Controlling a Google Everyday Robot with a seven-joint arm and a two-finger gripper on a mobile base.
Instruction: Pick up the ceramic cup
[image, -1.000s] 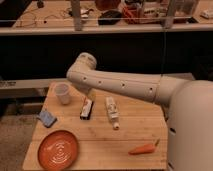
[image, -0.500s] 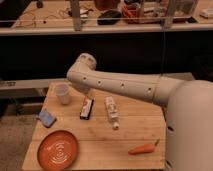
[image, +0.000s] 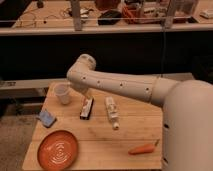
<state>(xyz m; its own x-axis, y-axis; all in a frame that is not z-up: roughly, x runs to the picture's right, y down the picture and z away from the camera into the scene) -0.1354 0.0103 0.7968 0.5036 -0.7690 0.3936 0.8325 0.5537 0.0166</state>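
Observation:
The ceramic cup (image: 62, 93) is small, white and handle-free, and stands upright at the back left of the wooden table (image: 100, 137). My white arm reaches in from the right, bends at an elbow above the table's back edge and points down. My gripper (image: 87, 96) is at the arm's lower end, just right of the cup and above a dark bar-shaped object (image: 86, 108). It is mostly hidden behind the arm. The cup stands free, apart from the gripper.
A white bottle-shaped tube (image: 112, 112) lies in the table's middle. An orange plate (image: 59, 148) sits front left, a blue sponge (image: 47, 118) at the left edge and a carrot (image: 142, 148) front right. A cluttered bench runs behind the table.

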